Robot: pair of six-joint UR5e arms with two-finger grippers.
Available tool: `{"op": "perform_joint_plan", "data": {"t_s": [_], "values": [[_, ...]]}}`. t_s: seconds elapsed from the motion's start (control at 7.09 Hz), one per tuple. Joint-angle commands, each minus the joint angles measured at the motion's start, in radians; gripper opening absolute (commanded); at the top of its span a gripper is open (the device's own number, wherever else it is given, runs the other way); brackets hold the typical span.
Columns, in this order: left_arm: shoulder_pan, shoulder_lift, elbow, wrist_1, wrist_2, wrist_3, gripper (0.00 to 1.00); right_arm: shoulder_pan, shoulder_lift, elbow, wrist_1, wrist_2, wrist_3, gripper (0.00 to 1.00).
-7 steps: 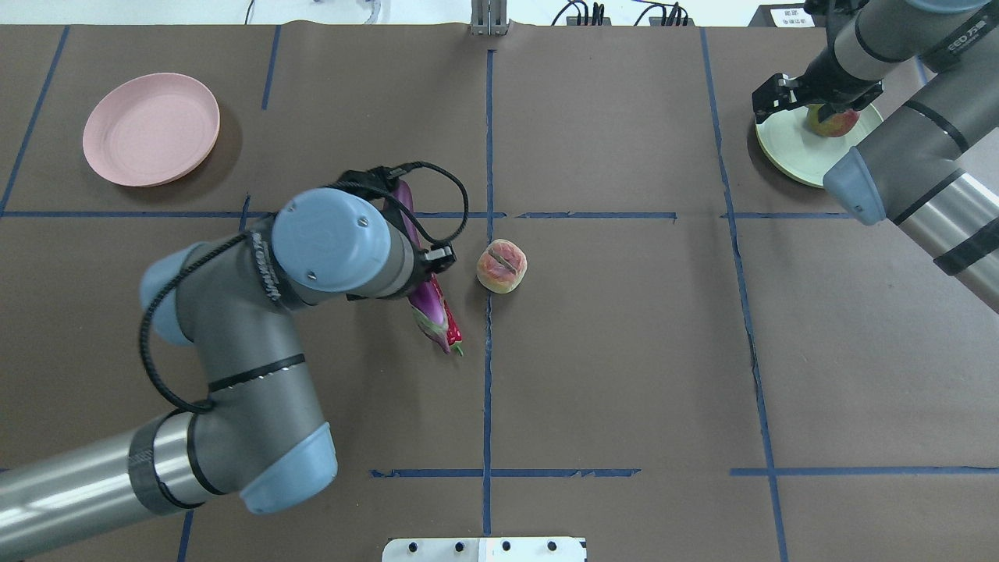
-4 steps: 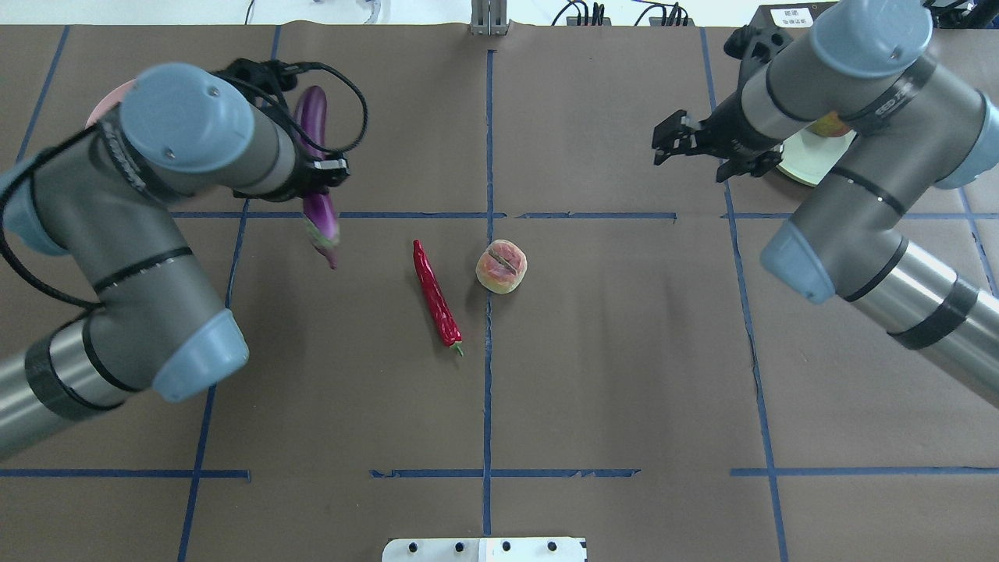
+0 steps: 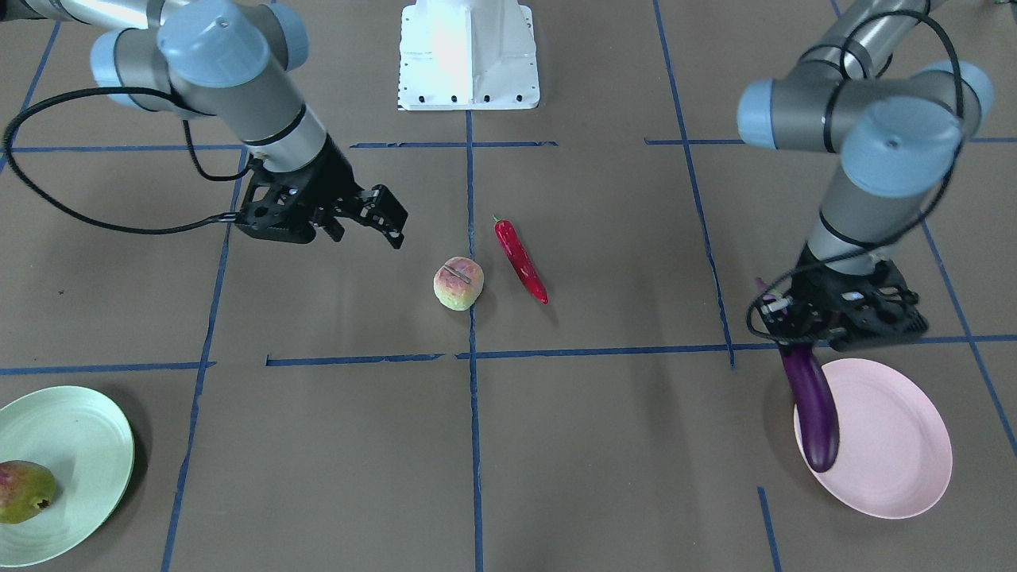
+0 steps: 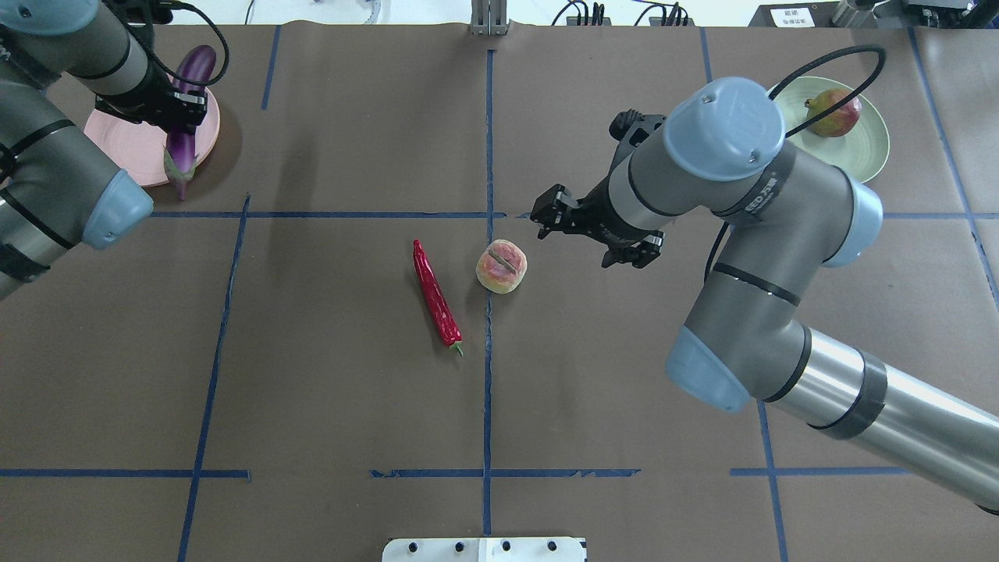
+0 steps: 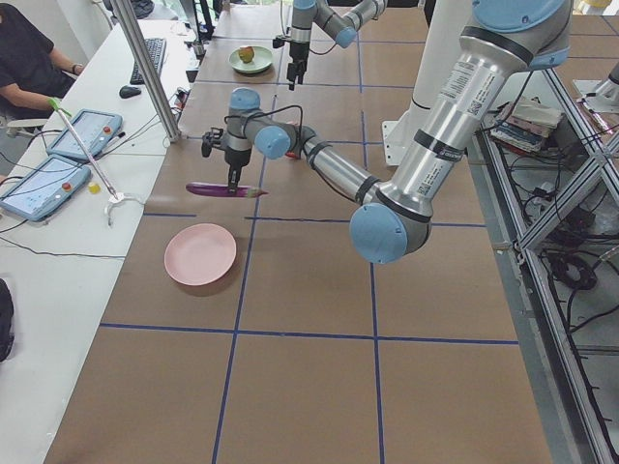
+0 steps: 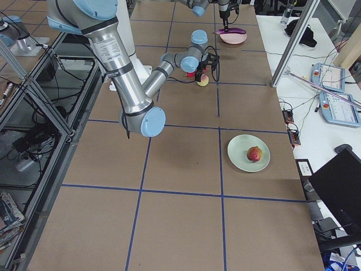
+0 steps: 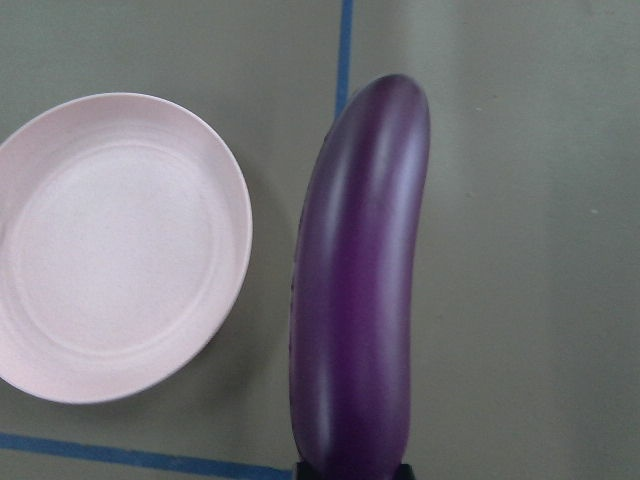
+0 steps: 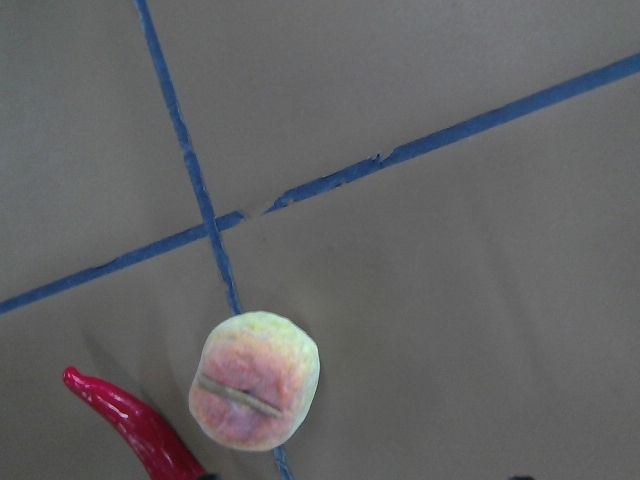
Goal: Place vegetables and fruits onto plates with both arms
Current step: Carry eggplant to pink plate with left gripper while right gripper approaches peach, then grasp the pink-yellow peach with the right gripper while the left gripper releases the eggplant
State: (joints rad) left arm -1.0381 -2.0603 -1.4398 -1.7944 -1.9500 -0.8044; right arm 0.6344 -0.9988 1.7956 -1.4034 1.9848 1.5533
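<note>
My left gripper (image 4: 168, 109) is shut on the purple eggplant (image 4: 190, 78) and holds it level in the air by the right rim of the pink plate (image 4: 129, 152). The left wrist view shows the eggplant (image 7: 360, 300) beside that plate (image 7: 110, 250). My right gripper (image 4: 581, 238) is open and empty, just right of the peach (image 4: 501, 266). The red chili (image 4: 435, 295) lies left of the peach. The right wrist view shows the peach (image 8: 255, 380) and the chili's tip (image 8: 130, 425). The pomegranate (image 4: 833, 112) sits on the green plate (image 4: 870, 148).
The brown table cover (image 4: 624, 375) carries blue tape lines. The white robot base (image 3: 469, 56) stands at the near-robot edge. A metal post (image 4: 489, 17) and cables sit at the far edge. An operator and tablets are at a side table (image 5: 58, 155).
My left arm lifted the eggplant off the chili at mid-table and carried it back left to the pink plate. My right arm left the pomegranate on the green plate and swung to the peach.
</note>
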Motion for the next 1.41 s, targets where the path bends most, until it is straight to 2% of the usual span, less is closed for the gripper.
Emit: {"op": "perform_joint_plan", "data": {"t_s": [0.0,0.14,0.42,0.56,0.99,1.27], "values": [[-0.045,-0.041,0.236,-0.129,-0.007,0.027,0.03,-0.085,0.043,-0.008,-0.040,-0.084,0.066,1.00],[-0.053,-0.046,0.263,-0.132,0.000,0.040,0.23,-0.110,0.049,-0.009,-0.042,-0.142,0.088,1.00],[-0.054,-0.049,0.332,-0.207,0.010,0.051,1.00,-0.148,0.078,-0.063,-0.048,-0.219,0.091,1.00],[-0.057,-0.052,0.331,-0.224,0.007,0.048,1.00,-0.159,0.150,-0.169,-0.046,-0.245,0.091,1.00],[-0.057,-0.053,0.328,-0.230,0.003,0.050,1.00,-0.160,0.192,-0.280,-0.033,-0.290,0.096,1.00],[-0.057,-0.053,0.325,-0.230,0.003,0.048,1.00,-0.160,0.201,-0.285,-0.032,-0.299,0.212,1.00]]}}
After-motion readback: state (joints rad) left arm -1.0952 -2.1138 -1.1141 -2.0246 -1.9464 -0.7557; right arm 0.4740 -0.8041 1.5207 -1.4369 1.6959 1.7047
